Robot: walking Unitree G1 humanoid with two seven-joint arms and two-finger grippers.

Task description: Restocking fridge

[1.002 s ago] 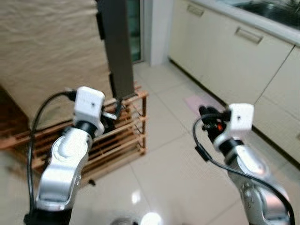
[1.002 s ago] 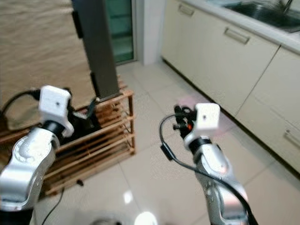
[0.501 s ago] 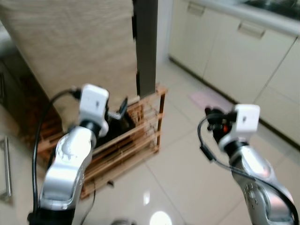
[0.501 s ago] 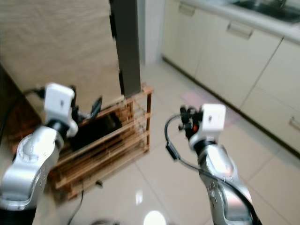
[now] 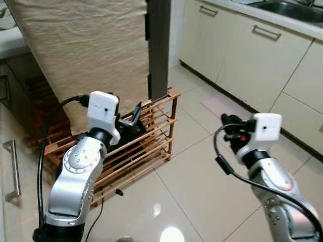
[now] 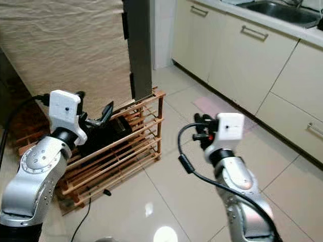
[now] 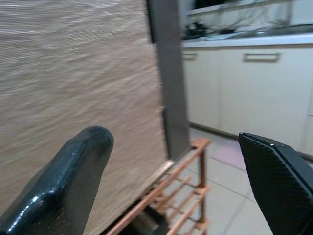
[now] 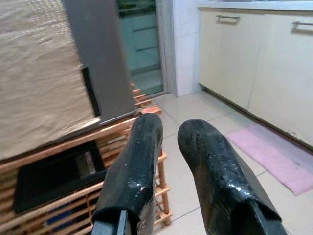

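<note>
Fridge restocking is looking barely started. I cannot tell where the fridge is standing; the tall grey upright (image 5: 159, 45) rising behind the wooden rack (image 5: 151, 136) may be its edge, but that is only a guess. Nothing to stock is being carried.

The left gripper (image 7: 173, 142) is hovering well above the level of the rack's top shelf, its fingers spread wide and holding nothing. The right gripper (image 8: 171, 126) is hanging over bare floor, well apart from the rack, its fingers drawn almost together with nothing between them. As I judge it, everything is remaining to be done: finding the goods, reaching the fridge, opening it and loading it.

The rack is standing on the pale glossy tile floor (image 5: 202, 166), which is reflecting a ceiling light. A dark box (image 6: 108, 133) is lying on the rack's upper shelf. A wrinkled beige cloth (image 5: 86, 50) is hanging down behind the rack, beside the grey upright. Cream cabinets (image 5: 242, 50) with bar handles are running along the robot's right, carrying a sink (image 6: 282, 10) on top, and a small pink mat (image 5: 222, 106) is lying at their foot. A glass door (image 8: 139, 44) is showing beyond the upright.
</note>
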